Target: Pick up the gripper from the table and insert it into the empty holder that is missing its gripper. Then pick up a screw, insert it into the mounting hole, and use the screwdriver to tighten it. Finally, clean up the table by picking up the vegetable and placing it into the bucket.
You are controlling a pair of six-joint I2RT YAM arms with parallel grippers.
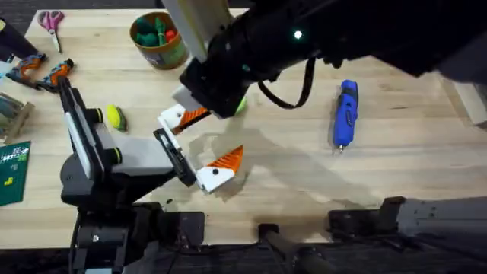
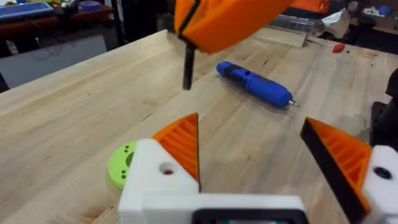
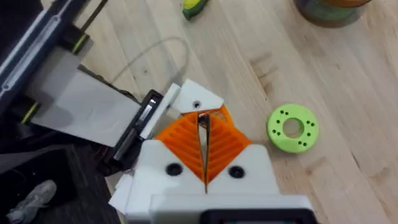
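My left gripper [image 1: 211, 137] is open, and an orange wedge tip [image 2: 180, 143] sits on each of its white finger bases [image 2: 155, 177]. My right gripper [image 3: 203, 140] hangs just above the far finger. It is shut on a thin dark screw [image 2: 188, 65] that points down at the hole in that white base [image 3: 198, 102]. The blue screwdriver [image 1: 346, 114] lies on the table to the right. The yellow-green vegetable [image 1: 114, 116] rests beside the left arm. The olive and tan bucket [image 1: 158, 39] stands at the back with toy food inside.
A bright green disc [image 3: 292, 127] lies beside the two grippers, half hidden under the right arm [image 1: 304, 46] in the overhead view. Scissors [image 1: 51, 20], orange-handled pliers [image 1: 42, 72] and a green circuit board [image 1: 14, 171] lie along the left edge.
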